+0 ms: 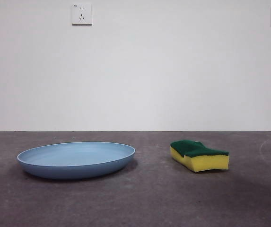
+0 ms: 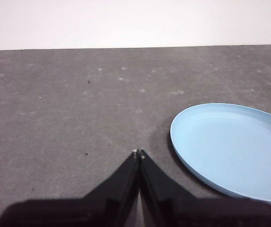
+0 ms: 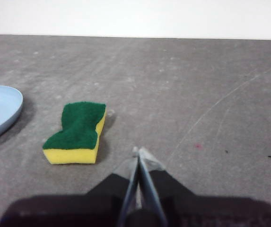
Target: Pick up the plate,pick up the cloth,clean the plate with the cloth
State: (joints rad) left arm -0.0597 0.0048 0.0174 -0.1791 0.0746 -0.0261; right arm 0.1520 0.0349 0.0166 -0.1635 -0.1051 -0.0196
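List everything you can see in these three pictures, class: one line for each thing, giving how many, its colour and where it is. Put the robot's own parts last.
plate: one, light blue, flat on the table, apart from the sponge, nothing on it.
sponge: one, yellow foam with a dark green scouring layer facing up, on the table beside the plate.
table: one, dark grey, marked with pale specks and scratches.
wall: one, white, behind the table.
wall sockets: two, white, high on the wall, the second at the front view's edge.
left hand: one, black, jaws shut, low over bare table near the plate's rim, holding nothing.
right hand: one, black, jaws shut, near the sponge, not touching it.
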